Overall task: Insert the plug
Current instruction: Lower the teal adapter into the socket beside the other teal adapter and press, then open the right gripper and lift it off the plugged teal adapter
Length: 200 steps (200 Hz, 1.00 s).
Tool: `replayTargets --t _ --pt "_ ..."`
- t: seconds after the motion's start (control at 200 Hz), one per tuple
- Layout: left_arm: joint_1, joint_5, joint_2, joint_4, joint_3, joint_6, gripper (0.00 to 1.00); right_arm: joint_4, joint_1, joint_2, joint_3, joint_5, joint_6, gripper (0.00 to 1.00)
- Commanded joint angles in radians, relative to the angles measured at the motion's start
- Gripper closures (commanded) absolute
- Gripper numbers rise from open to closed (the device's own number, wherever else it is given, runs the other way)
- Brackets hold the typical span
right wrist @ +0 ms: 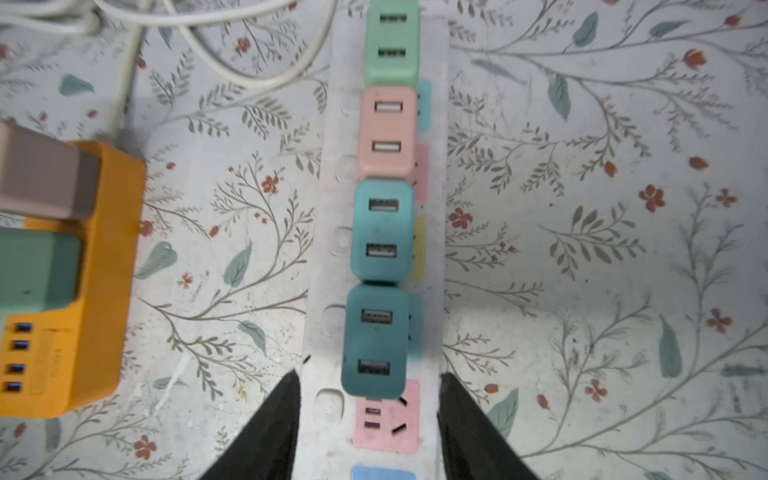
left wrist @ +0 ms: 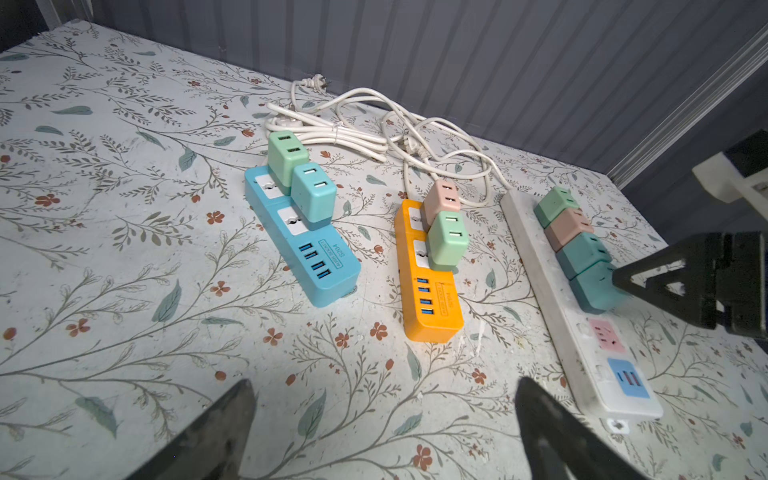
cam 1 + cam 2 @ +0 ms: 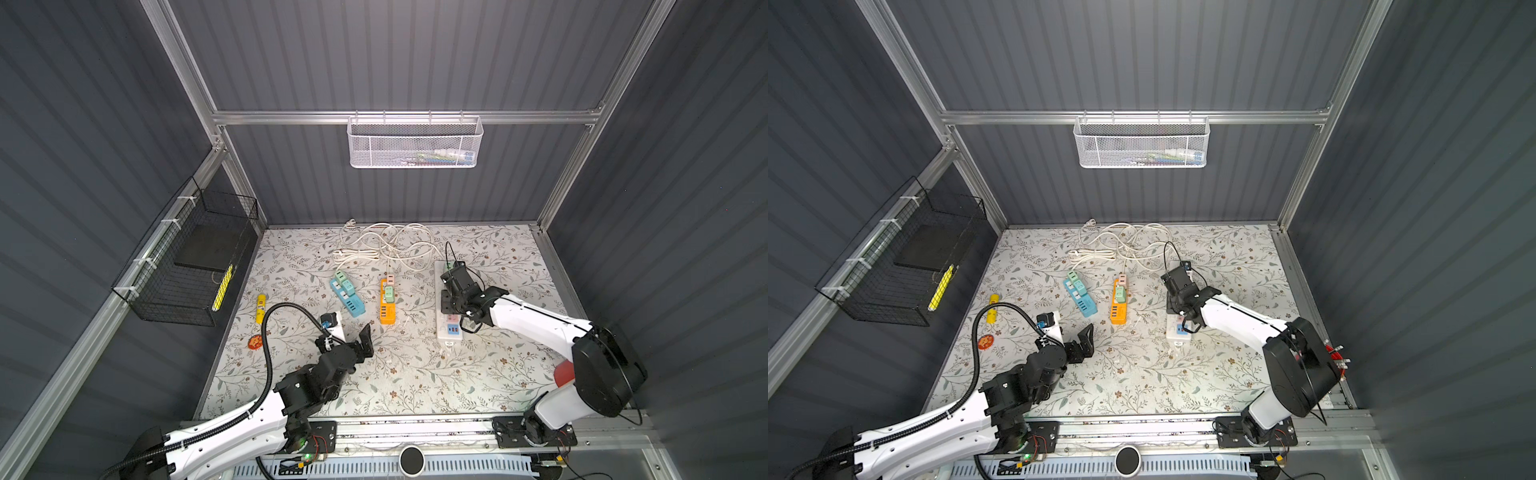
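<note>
Item: dark teal plug [image 1: 374, 340], two USB ports upward, standing on the white power strip [image 1: 322, 282], last in a touching row after green plug [image 1: 392, 41], pink plug [image 1: 388, 133] and teal plug [image 1: 382, 228]; body flush against the strip face in the right wrist view, to all appearance fully seated. Right gripper [image 1: 370, 376]: poised over the strip, jaws apart, one finger to each side of the strip at the plug's near end, clamped on nothing; possible fingertip contact with the plug's side, hinted in the left wrist view, not possible to tell. Left gripper [image 2: 384, 381]: jaws wide apart, empty, low over the bare floral table [image 2: 124, 291], well apart from the white strip, facing the blue power strip [image 2: 320, 266] and the orange power strip [image 2: 432, 307], each carrying two plugs. Step in hand, as judged: close of the insertion, grip off the plug. Next move, as judged: straight lift of the right gripper clear of the row, no dragging along the plug's sides; a downward press on top only in case of visible tilt or gap. Vacant on the white strip: pink socket [image 1: 386, 415] just beside the dark teal plug, then blue USB panel [image 2: 627, 378].
</note>
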Motion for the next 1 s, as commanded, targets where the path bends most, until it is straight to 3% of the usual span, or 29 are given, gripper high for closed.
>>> replayTargets --t 0.0,0.26,0.575,0.805,0.996 --pt "-0.001 -0.011 -0.005 -0.022 0.034 0.002 0.03 -0.04 -0.01 -0.036 0.033 -0.011 -0.036 0.44" --pt "-0.001 -0.008 0.014 -0.01 0.05 0.019 0.03 -0.062 -0.067 0.001 0.059 -0.02 -0.085 0.45" --pt "-0.001 0.013 0.056 0.008 0.064 0.013 0.03 0.006 -0.09 0.083 -0.042 0.009 -0.03 0.47" --pt "-0.001 0.001 0.038 -0.016 0.081 0.057 0.02 -0.025 -0.094 0.024 -0.05 0.015 -0.013 0.46" --pt "-0.001 -0.079 0.058 -0.213 0.279 0.202 0.0 -0.101 -0.096 -0.113 0.052 -0.03 -0.069 0.35"
